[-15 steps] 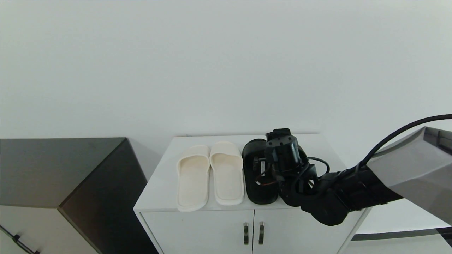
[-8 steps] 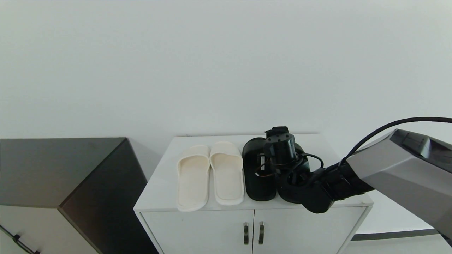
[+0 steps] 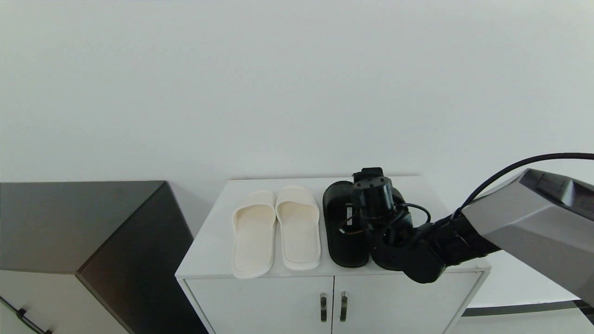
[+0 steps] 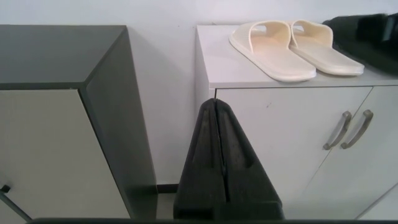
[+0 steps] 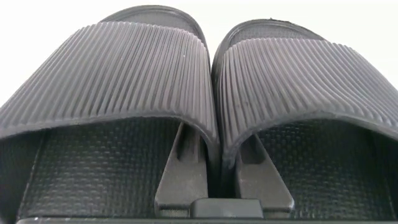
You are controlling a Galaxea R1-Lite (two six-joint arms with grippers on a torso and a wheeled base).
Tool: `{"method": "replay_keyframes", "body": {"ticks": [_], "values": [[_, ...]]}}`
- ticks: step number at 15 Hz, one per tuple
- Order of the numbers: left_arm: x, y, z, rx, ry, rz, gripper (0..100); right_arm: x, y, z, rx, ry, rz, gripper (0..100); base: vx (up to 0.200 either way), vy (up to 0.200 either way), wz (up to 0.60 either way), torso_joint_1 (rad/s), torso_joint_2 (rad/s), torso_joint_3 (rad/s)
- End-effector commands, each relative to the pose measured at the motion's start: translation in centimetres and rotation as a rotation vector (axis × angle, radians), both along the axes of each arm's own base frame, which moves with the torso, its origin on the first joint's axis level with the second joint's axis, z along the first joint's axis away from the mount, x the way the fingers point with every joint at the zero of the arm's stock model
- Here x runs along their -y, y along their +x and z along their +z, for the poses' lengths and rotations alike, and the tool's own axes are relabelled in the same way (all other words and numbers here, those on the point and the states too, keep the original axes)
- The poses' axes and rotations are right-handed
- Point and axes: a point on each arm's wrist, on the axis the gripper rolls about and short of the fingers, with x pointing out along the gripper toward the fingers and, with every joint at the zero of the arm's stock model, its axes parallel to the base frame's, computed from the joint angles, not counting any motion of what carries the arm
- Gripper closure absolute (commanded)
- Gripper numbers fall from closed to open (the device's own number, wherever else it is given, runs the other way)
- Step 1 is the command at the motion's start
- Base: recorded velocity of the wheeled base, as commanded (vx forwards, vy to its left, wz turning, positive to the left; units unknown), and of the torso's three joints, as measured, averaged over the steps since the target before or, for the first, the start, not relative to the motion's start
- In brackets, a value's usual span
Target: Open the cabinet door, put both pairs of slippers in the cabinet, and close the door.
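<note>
Black slippers (image 3: 343,227) with ribbed straps are sitting side by side near the right edge on top of the white cabinet (image 3: 260,297), with a white wall (image 3: 297,93) behind. They're lying front to back, toes facing the wall. Right gripper (image 5: 217,177) is pinching their inner sides together; left gripper (image 4: 217,149) is sitting closed, empty.

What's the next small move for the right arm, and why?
Probably a short straight lift. The right gripper has one finger under each strap of the black slippers, apparently pinching their touching inner sides, and the pair lies on the cabinet top. The doors are closed, so don't carry far.
</note>
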Motion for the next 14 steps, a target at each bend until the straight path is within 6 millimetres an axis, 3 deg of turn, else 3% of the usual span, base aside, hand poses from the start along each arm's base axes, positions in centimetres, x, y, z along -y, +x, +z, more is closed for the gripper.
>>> {"method": "replay_keyframes", "body": {"ticks": [1,4,8,14], "values": [[0.0,0.0,0.0,-0.001,0.001,0.001,100,1.6,-3.4,3.6,0.033,0.035,0.048,100,0.0,0.0,0.0,0.0,0.0,0.0],[0.0,0.0,0.0,-0.001,0.002,0.001,100,5.0,-8.0,6.6,0.011,0.054,0.27,100,0.0,0.0,0.0,0.0,0.0,0.0],[0.0,0.0,0.0,-0.001,0.001,0.001,100,6.4,-12.6,7.1,-0.084,0.09,0.607,100,0.0,0.0,0.0,0.0,0.0,0.0],[0.0,0.0,0.0,-0.001,0.001,0.001,100,7.0,-13.4,6.7,-0.102,0.092,0.64,100,0.0,0.0,0.0,0.0,0.0,0.0]]}}
